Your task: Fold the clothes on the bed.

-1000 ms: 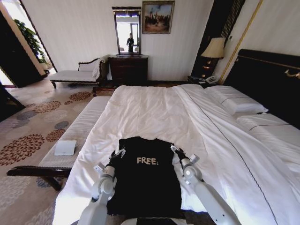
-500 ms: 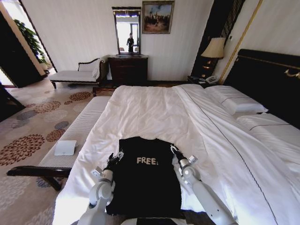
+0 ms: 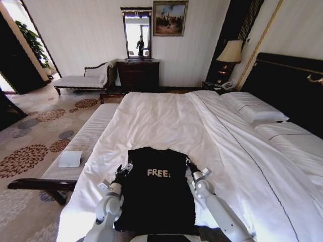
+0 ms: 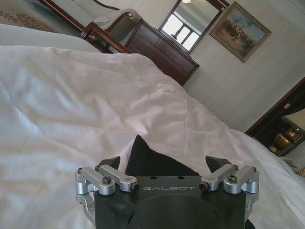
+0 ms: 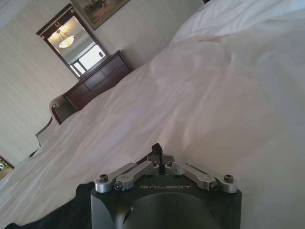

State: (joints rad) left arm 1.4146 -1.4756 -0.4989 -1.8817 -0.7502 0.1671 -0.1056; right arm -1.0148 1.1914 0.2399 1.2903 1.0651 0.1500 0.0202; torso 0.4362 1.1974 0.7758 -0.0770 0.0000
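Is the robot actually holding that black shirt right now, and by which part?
The right gripper looks shut at the T-shirt's right edge, though the fabric pinch is hidden. The left gripper is open, holding nothing.

The black T-shirt is lying flat at the near edge of the bed, with the left tool pressing at its left side, fingers spread, and the right tool sitting at its right side, fingers closed together. Bare white sheet is stretching open from the shirt's collar toward the far edge, with nothing standing on it. The pillows are crowding the headboard edge, and the padded bench is running along the opposite edge.
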